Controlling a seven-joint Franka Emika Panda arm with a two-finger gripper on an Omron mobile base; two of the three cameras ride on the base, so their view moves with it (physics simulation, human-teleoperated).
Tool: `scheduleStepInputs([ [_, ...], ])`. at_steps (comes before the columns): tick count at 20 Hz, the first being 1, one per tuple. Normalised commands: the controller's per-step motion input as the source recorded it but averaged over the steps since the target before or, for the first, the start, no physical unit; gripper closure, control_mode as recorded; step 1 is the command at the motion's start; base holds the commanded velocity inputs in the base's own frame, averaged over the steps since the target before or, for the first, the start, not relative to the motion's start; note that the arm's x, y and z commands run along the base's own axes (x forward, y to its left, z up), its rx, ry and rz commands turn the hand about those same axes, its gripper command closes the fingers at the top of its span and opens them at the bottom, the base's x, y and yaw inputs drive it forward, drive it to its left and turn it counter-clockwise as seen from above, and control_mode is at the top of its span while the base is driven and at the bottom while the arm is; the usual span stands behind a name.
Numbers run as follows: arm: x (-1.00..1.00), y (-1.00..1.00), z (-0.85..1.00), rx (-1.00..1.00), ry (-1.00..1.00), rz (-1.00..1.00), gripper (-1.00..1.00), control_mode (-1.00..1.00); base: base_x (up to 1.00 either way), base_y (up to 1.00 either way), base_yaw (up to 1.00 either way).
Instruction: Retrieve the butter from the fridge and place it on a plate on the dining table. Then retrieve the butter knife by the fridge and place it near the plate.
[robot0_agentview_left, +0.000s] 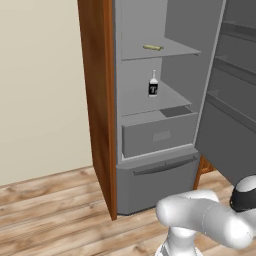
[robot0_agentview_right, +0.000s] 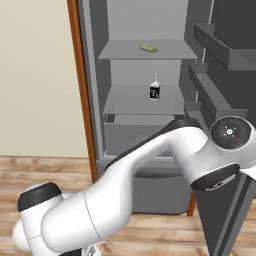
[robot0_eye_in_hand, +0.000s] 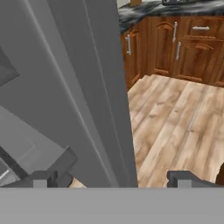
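right in front of your wrist camera is the edge of the open fridge door (robot0_eye_in_hand: 87, 100), with the jaws (robot0_eye_in_hand: 111, 179) spread wide either side of it and holding nothing. beyond that edge you've got wood floor (robot0_eye_in_hand: 175, 122) and brown cabinets (robot0_eye_in_hand: 183, 48), so your hand is pointing away from the shelves.

the butter (robot0_agentview_left: 153, 47) lies on the top shelf (robot0_agentview_left: 160, 50), about halfway back, well above the small white bottle (robot0_agentview_left: 153, 84) on the shelf below. from the right base camera, the butter (robot0_agentview_right: 148, 49) sits high and well apart from your elbow.

watch out here: that door edge runs between your fingertips, so any sideways swing could knock the door. reaching up, a low approach might clip the bottle, and a slim stick halfway back could get nudged off the shelf.
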Motion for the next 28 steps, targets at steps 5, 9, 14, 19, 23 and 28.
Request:
scheduleStepInputs([
  [5,-0.61,0.68,0.47,-0.04,0.01,0.0,-1.0,-1.0,0.0,0.0,0.0],
  [9,-0.1,1.0,0.25,-0.01,0.17,0.0,-1.0,-1.0,0.0,0.0,0.0],
  [14,0.0,1.0,-0.19,0.09,0.25,-0.05,-1.0,-1.0,0.0,0.0,0.0],
  [19,0.0,1.0,-0.23,0.22,0.2,0.0,-1.0,-1.0,0.0,0.0,0.0],
  [23,0.2,1.0,-0.1,0.24,0.21,0.05,-1.0,-1.0,0.0,0.0,0.0],
  [28,0.28,1.0,0.0,0.29,0.25,0.17,-1.0,-1.0,0.0,0.0,0.0],
])
